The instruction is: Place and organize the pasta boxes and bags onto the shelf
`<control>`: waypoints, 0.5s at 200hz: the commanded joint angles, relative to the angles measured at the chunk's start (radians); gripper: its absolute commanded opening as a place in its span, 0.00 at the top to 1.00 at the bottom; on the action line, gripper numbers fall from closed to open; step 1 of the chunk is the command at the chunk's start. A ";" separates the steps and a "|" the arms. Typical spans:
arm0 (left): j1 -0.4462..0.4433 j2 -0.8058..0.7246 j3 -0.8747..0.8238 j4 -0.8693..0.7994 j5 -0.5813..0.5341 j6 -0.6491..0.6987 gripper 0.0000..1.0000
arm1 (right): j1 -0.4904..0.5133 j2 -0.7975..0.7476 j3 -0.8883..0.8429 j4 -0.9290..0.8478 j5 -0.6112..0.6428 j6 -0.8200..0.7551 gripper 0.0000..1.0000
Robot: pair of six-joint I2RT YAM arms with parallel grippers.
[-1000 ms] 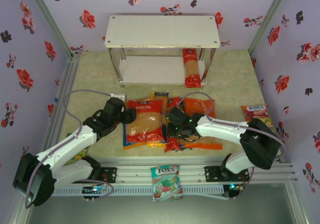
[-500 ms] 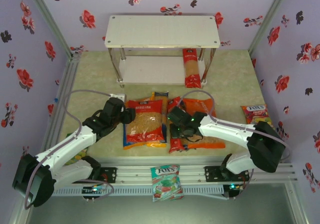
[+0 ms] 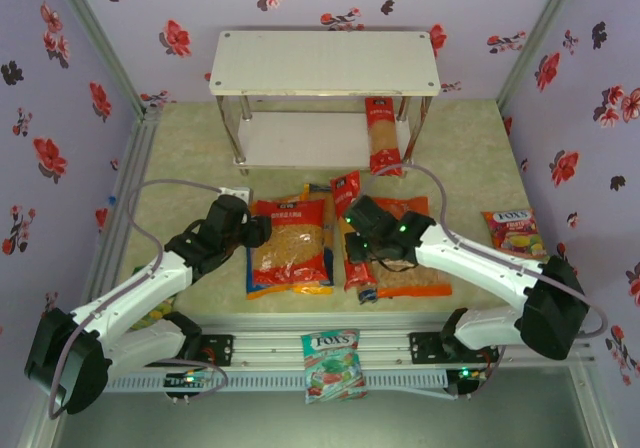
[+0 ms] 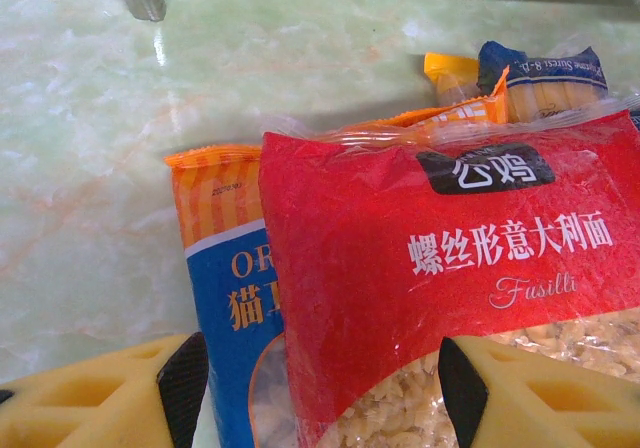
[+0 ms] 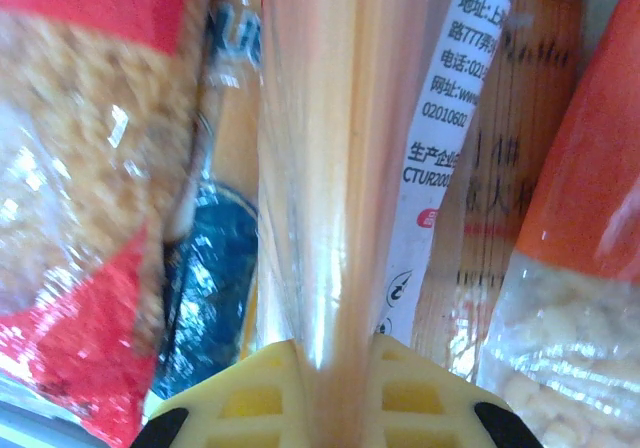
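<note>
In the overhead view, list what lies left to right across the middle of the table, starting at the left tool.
left tool → red bag → red spaghetti pack → orange bag → candy bag near the right wall

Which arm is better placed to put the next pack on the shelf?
Right. The right gripper is shut on a red spaghetti pack, its far end pointing toward the shelf. The left gripper hovers open over the red fusilli bag, holding nothing.
</note>
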 commanded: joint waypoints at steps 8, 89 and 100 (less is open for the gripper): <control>-0.007 -0.012 0.005 0.015 -0.020 0.013 0.34 | -0.078 -0.001 0.120 0.086 0.024 -0.113 1.00; -0.006 -0.001 0.032 -0.008 -0.021 0.024 0.34 | -0.333 0.380 0.514 0.139 -0.067 -0.316 1.00; -0.006 -0.002 0.035 -0.011 -0.023 0.026 0.33 | -0.362 0.436 0.560 0.148 -0.075 -0.317 1.00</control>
